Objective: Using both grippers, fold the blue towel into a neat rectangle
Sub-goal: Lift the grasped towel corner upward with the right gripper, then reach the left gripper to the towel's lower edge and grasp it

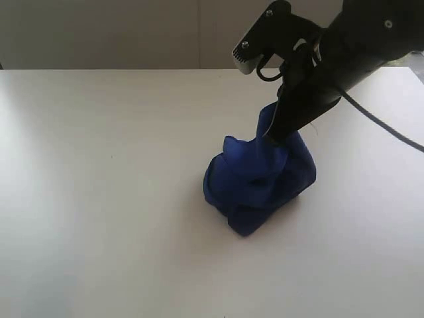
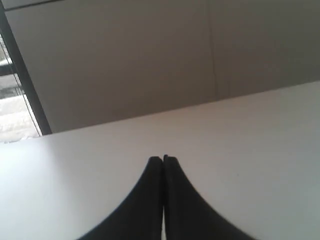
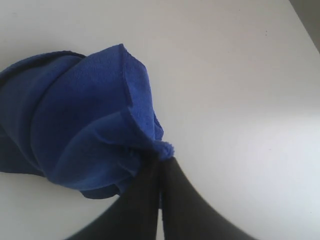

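Note:
The blue towel (image 1: 260, 182) sits bunched in a heap on the white table (image 1: 99, 199), right of the middle, with one part pulled up into a peak. My right gripper (image 1: 273, 134) comes down from the upper right and is shut on that raised part. In the right wrist view the towel (image 3: 80, 115) hangs in folds from the pinched edge at the gripper (image 3: 161, 159). My left gripper (image 2: 163, 159) is shut with nothing in it, over bare table; it does not show in the exterior view.
The white table's far edge (image 1: 132, 69) meets a plain wall. A black cable (image 1: 384, 126) trails from the right arm above the table's right side. A window strip (image 2: 15, 110) shows in the left wrist view.

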